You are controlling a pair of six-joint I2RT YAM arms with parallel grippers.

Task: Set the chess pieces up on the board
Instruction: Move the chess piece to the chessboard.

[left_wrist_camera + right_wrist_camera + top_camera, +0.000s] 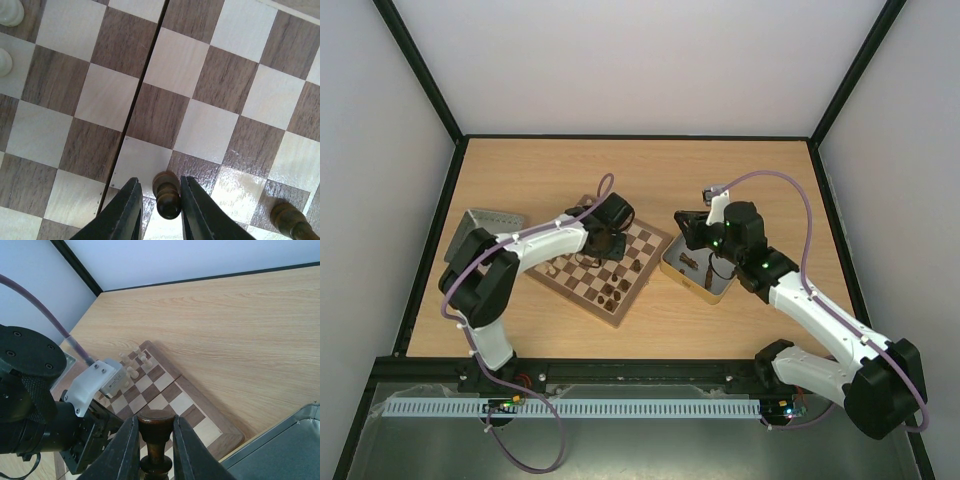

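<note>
Overhead: your left gripper (603, 240) hovers over the board (582, 290). The right gripper (695, 258) hangs just right of the board, above the metal tin (667, 268).

Left wrist: the jaws closely flank a round-headed dark piece (166, 196) over the board. You cannot tell whether they pinch it.

Right wrist: the jaws pinch a flat-topped dark piece (156, 427).

These pieces are probably light, smooth turned wood, so grip them at the waist.

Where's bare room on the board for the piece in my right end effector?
The board is bare across its middle, between the pale pieces and the dark row. That row is crowded: the left end effector straddles a dark pawn there.
</note>
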